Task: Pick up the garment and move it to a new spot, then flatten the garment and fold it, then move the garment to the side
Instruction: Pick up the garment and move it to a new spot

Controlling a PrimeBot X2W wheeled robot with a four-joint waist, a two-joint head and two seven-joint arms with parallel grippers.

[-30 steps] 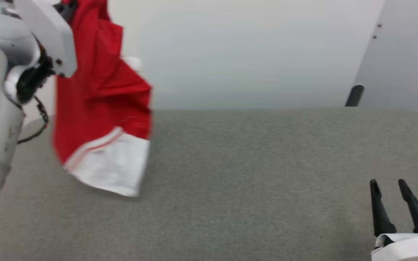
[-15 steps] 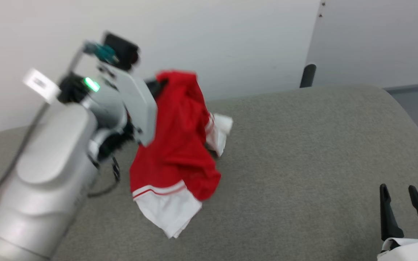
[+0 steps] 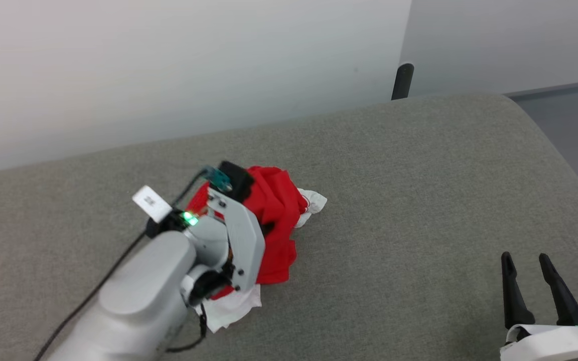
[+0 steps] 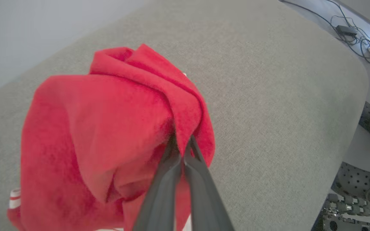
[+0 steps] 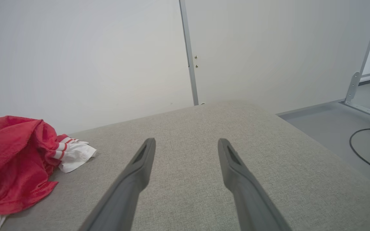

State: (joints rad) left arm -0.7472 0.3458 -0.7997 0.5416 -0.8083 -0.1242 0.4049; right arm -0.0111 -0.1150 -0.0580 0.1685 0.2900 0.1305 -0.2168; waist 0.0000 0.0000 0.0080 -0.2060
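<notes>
Red white-sleeved T-shirt (image 3: 274, 210), clamped at a fold by left gripper (image 4: 181, 142), heaped beneath it on grey upholstered surface (image 3: 419, 175), formerly hung higher, right gripper (image 3: 525, 256) held spread, well apart.

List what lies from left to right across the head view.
The pale left forearm → garment, bunched, red and white → dark post → right gripper, open.

Partition panels (image 5: 268, 48) and floor cables (image 4: 348, 32) suggest a lab.
</notes>
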